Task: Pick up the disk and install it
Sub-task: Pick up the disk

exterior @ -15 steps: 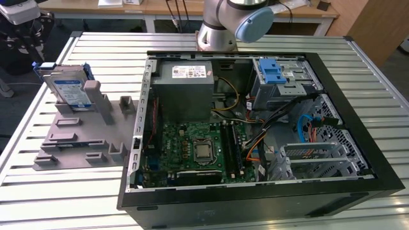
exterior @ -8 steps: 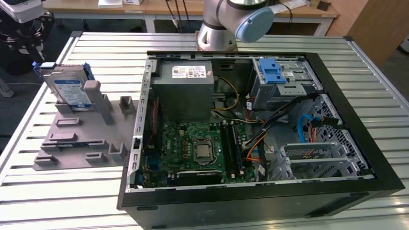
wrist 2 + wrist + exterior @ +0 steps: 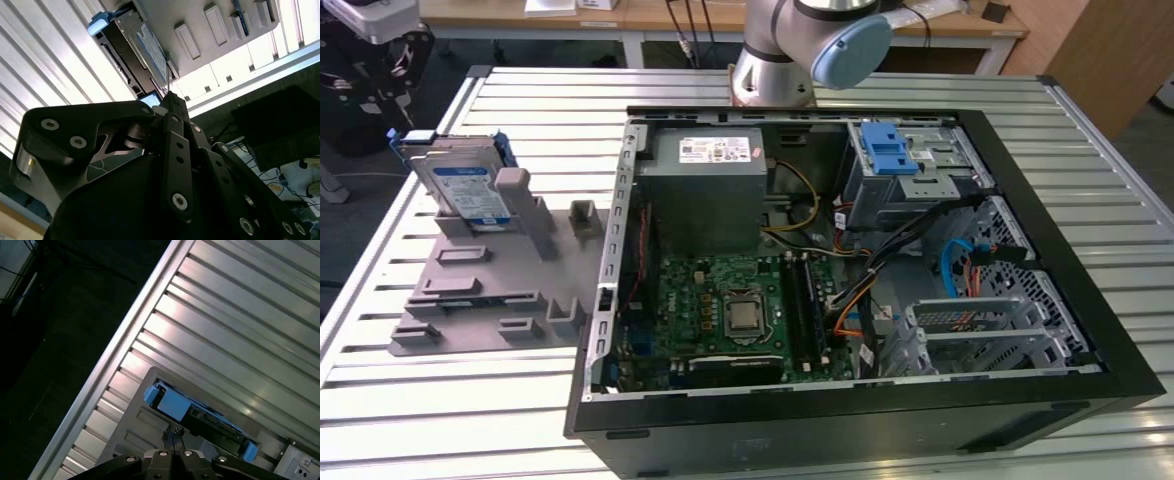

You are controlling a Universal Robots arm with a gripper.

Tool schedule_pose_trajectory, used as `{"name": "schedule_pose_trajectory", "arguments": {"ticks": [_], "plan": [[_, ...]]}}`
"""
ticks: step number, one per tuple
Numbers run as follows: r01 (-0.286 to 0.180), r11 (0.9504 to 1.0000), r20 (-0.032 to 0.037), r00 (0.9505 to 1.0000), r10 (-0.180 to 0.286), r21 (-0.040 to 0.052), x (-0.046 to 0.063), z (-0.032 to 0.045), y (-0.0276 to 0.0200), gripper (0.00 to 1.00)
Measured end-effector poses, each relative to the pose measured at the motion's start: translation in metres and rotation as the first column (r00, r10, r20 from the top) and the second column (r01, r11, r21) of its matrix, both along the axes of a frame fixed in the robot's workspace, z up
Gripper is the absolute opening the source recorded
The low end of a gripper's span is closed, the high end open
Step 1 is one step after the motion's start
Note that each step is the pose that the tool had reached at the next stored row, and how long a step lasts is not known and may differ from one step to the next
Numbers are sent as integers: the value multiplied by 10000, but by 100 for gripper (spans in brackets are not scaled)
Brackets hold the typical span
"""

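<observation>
We see the disk (image 3: 460, 188) standing on edge in its grey holder (image 3: 480, 290) near the tabletop's (image 3: 454, 420) corner at the exterior view's far left, not yet lifted, the claw (image 3: 172, 436) above it, tips together and empty, and installation in the open computer case (image 3: 854, 250) undone.

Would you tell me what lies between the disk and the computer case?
In the exterior view, upright grey posts of the holder that carries the disk stand between it and the case.

disk (image 3: 464, 190) upright in grey fixture (image 3: 474, 300) | beside open computer case (image 3: 854, 430) | on slatted table (image 3: 454, 420)
</observation>
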State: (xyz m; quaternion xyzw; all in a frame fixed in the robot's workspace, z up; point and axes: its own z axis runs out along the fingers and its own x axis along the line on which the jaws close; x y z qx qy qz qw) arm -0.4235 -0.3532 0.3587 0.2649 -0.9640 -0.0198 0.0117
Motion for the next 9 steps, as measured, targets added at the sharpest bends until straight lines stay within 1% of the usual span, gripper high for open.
{"name": "schedule_pose_trajectory", "arguments": {"ticks": [2, 5, 9], "plan": [[-264, 9997, 1, 9997, 264, 1, 0, -1, 0, 11], [-682, 9977, 1, 9977, 682, 7, 0, -3, 0, 11], [-1232, 9924, 5, 9924, 1232, 21, 0, -5, 0, 11]]}}
